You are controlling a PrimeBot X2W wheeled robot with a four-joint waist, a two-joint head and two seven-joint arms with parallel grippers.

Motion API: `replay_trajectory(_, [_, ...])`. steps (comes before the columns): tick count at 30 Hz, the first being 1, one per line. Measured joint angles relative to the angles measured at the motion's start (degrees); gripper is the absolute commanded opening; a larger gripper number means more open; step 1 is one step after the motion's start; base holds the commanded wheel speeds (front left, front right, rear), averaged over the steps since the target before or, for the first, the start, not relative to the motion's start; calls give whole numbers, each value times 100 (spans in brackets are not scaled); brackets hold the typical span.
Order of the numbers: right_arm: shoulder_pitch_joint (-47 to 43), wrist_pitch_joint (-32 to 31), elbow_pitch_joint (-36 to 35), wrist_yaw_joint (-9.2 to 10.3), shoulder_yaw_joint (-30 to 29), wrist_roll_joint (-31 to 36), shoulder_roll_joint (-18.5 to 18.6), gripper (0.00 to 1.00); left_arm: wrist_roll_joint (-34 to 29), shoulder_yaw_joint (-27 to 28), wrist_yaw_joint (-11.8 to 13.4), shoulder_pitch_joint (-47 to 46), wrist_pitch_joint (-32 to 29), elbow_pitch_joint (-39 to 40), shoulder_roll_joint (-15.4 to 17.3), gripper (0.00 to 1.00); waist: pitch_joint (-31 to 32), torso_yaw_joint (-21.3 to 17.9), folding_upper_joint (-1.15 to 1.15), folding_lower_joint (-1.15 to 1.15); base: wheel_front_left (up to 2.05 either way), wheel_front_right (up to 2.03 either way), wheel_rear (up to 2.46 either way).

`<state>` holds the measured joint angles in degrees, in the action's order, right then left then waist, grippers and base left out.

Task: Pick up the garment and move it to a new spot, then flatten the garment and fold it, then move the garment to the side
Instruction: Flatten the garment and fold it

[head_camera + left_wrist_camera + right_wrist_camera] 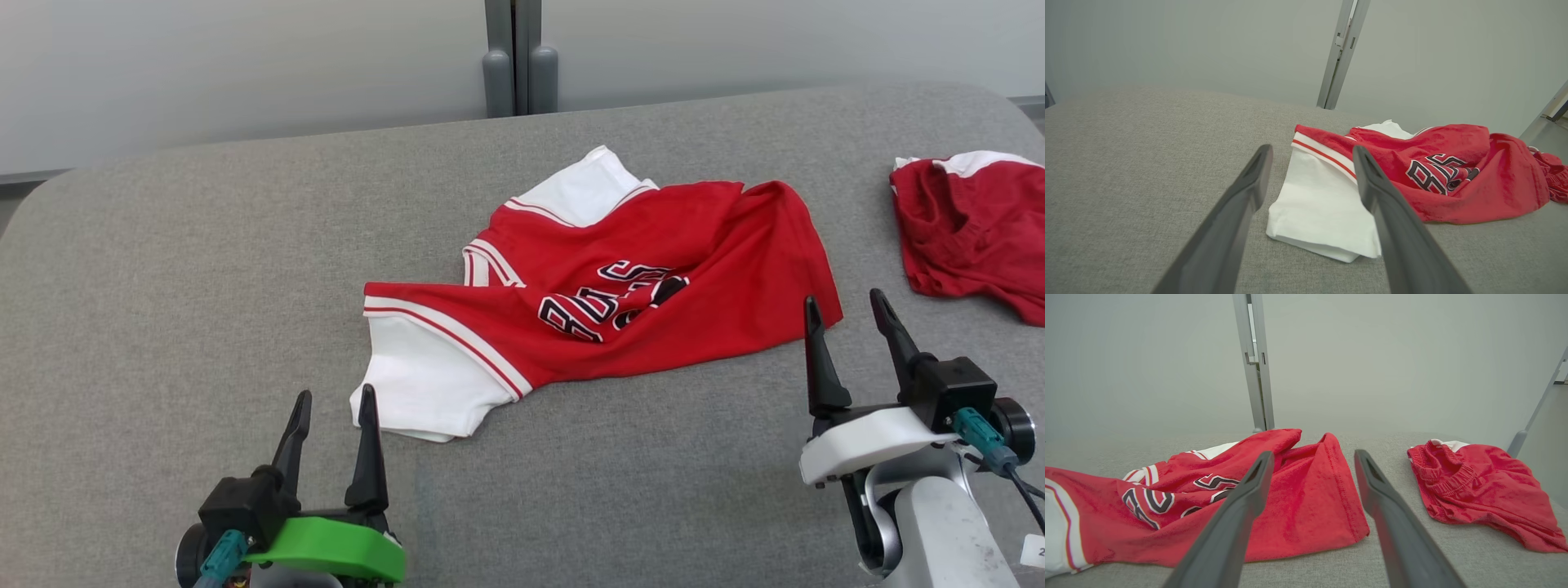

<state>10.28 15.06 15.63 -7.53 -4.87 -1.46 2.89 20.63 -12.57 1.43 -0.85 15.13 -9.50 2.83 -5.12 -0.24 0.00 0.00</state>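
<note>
Ahead of both grippers, on the grey bench (204, 286), the red-and-white garment (620, 286) lies crumpled, lettering up. Left gripper (336, 392) is wide open and empty, with the white sleeve (416, 384) just beyond its fingertips. Right gripper (843, 296) is open and empty, red hem just left of it. A second red garment (971, 220) lies further right.

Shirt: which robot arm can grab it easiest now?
Probably left. The left gripper is open, and the white sleeve of the shirt lies just beyond its fingertips. The right gripper, open too, faces only the hem corner.
</note>
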Motion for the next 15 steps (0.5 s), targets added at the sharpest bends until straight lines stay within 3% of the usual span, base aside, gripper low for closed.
replay_trajectory(15, [-226,0,-49,0,415,-378,-5,100,93,76,-34,142,-1,-121,-1,100,214,-12,0,0,0,0,0])
